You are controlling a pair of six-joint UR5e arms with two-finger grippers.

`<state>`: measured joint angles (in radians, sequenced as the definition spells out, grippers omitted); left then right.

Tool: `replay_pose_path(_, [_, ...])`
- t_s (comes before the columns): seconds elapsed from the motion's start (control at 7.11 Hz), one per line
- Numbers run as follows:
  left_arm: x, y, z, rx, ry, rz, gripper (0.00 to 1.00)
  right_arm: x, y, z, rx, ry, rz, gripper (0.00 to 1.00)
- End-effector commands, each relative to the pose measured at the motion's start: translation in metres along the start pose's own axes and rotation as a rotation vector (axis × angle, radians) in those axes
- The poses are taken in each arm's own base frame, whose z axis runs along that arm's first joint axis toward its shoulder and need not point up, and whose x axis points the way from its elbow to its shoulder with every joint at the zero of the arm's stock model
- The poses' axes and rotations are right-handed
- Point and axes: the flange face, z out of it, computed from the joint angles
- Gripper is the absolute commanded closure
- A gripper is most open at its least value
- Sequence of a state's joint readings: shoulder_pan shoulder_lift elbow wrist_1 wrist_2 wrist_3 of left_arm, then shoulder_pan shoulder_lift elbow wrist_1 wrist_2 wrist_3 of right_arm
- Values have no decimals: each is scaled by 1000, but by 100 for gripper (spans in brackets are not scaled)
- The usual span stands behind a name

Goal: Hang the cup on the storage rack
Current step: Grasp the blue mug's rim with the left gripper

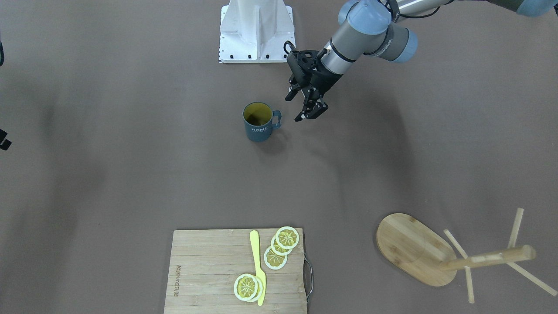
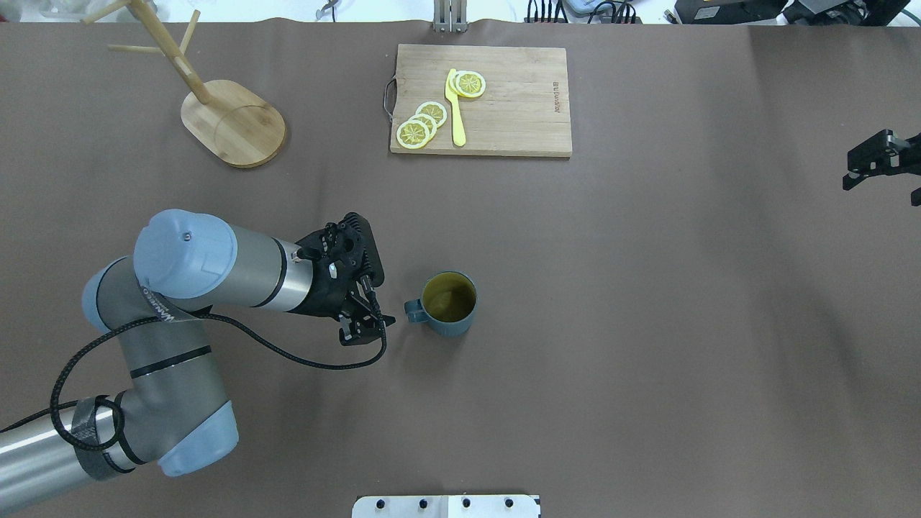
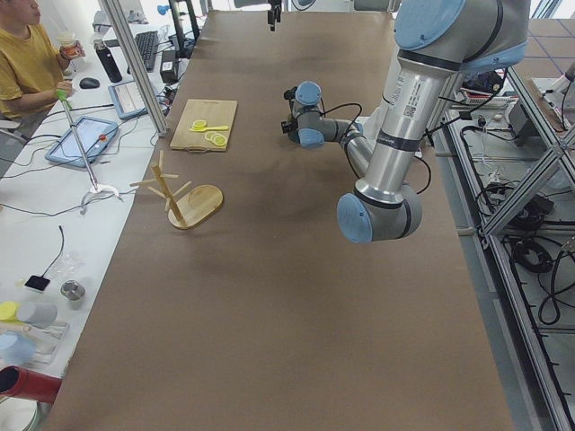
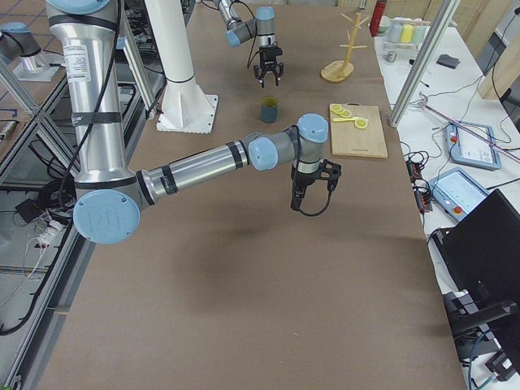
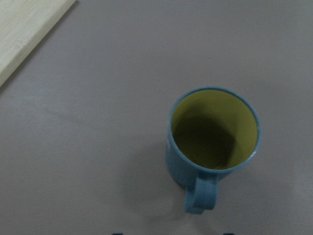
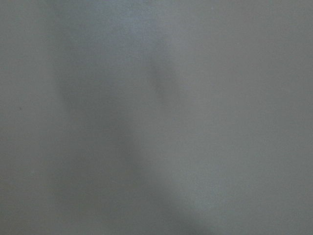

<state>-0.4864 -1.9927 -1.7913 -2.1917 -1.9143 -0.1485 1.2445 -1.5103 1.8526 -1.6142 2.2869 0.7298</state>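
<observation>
The slate-blue cup (image 1: 258, 124) stands upright on the brown table, with a yellow-olive inside and pale lettering on its side. It also shows in the overhead view (image 2: 447, 303) and the left wrist view (image 5: 212, 142). Its handle points toward my left gripper (image 1: 294, 108), which is open, empty and hovers just beside the handle without touching it. The storage rack (image 1: 412, 248), a bamboo mug tree, stands with bare pegs at the far left corner in the overhead view (image 2: 234, 122). My right gripper (image 2: 881, 169) is open, empty and far off at the table's right edge.
A wooden cutting board (image 1: 209, 266) with a metal handle, several lemon slices (image 1: 283, 244) and a yellow knife (image 1: 258, 266) lies at the table's far side. The white robot base (image 1: 256, 32) is on the near side of the cup. A person sits at a side desk (image 3: 27, 54).
</observation>
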Motion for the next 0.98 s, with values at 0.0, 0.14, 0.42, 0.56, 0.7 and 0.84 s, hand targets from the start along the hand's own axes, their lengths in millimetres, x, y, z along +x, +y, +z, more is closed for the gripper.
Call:
replay_pose_path(0.0, [15, -3, 15, -7, 33, 13, 25, 15, 1, 0, -10, -6, 25, 0])
replay_pose_path(0.14, [13, -16, 27, 17, 37, 21, 26, 19, 1, -2, -8, -8, 31, 0])
replay_pose_path(0.42, [5, -11, 47, 50, 42, 32, 26, 21, 0, -3, -8, -9, 36, 0])
replay_pose_path(0.56, [4, -7, 48, 46, 42, 31, 26, 24, -1, -5, -4, -10, 41, 0])
replay_pose_path(0.7, [3, -6, 49, 43, 41, 32, 34, 25, -1, -6, -4, -11, 44, 0])
replay_pose_path(0.84, [2, -6, 47, 44, 38, 29, 68, 26, -1, -6, -6, -14, 46, 0])
